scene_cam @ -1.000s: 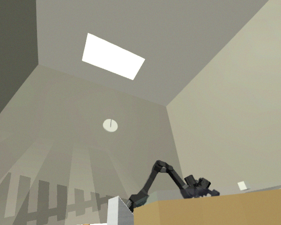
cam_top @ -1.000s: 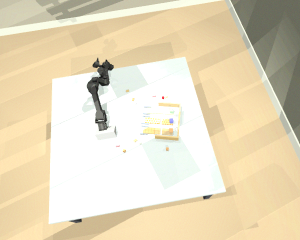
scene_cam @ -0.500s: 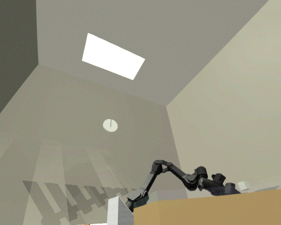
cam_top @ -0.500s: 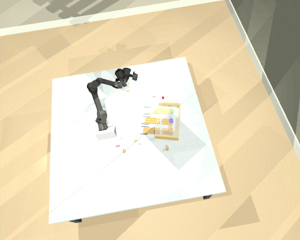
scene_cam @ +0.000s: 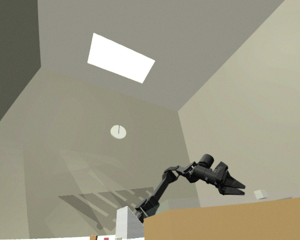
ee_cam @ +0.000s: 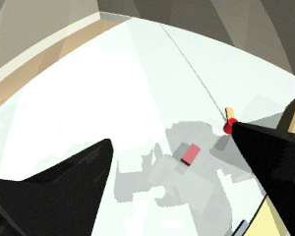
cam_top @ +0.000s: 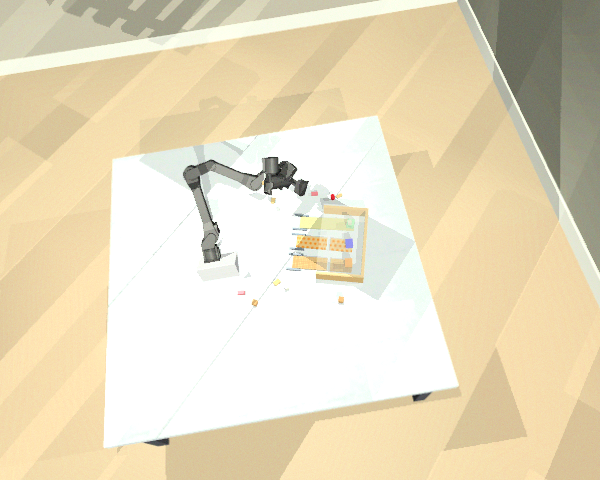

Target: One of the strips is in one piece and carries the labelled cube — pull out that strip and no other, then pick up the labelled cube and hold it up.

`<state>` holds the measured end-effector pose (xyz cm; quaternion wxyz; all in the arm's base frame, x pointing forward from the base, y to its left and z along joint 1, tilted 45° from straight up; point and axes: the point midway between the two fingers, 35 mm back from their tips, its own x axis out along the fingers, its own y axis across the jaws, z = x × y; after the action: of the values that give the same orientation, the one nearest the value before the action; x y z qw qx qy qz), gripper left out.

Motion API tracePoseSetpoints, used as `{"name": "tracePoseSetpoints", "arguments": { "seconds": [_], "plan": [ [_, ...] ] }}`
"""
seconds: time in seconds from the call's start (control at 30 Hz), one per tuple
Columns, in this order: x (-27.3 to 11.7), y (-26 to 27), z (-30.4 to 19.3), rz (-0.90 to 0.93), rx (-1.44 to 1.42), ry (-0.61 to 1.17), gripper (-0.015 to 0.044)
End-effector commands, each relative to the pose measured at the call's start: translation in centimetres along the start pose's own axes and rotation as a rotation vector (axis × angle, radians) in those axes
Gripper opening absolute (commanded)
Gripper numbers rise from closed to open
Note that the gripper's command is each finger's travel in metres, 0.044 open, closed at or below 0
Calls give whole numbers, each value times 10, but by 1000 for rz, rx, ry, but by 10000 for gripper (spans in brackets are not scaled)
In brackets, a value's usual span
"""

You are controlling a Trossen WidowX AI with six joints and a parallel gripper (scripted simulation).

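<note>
My gripper (cam_top: 286, 190) (scene_cam: 244, 190) (ee_cam: 172, 137) is open and empty, above the table behind the strips' left ends. A plain yellow strip (cam_top: 318, 223) (ee_cam: 271, 223) lies nearest it, looks unbroken, and has a pale green object (cam_top: 349, 222) at its far end. The middle orange-dotted strip (cam_top: 311, 242) shows a gap and has a blue cube (cam_top: 348, 243) at its far end. The third, orange strip (cam_top: 308, 262) also seems to show a gap, with an orange cube (cam_top: 348, 262) at its end. No label is readable.
A wooden frame (cam_top: 365, 245) (scene_cam: 222, 222) surrounds the strips' far ends. Thin grey bars flank their near ends. A pink-red block (cam_top: 314, 193) (ee_cam: 191, 154) and a red ball (cam_top: 332, 196) (ee_cam: 230, 126) lie near the gripper. Several small blocks are scattered around.
</note>
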<state>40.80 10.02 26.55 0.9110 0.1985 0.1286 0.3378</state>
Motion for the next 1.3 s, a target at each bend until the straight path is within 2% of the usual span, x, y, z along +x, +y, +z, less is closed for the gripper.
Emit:
{"name": "tracePoseSetpoints", "arguments": {
  "seconds": [0.0, 0.27, 0.47, 0.53, 0.73, 0.9, 1.23, 1.27],
  "plan": [
    [-32, -50, -14, -104, 52, 47, 400],
    [-130, -132, -50, -307, 240, 88, 400],
    [-210, -161, -82, -417, 424, 42, 400],
    [-226, -163, -88, -435, 464, 22, 400],
    [-228, -163, -89, -437, 469, 20, 400],
    [-211, -169, -82, -417, 517, 83, 269],
    [-124, -168, -69, -342, 718, 427, 6],
    [-116, -166, -69, -336, 735, 465, 0]
  ]
}}
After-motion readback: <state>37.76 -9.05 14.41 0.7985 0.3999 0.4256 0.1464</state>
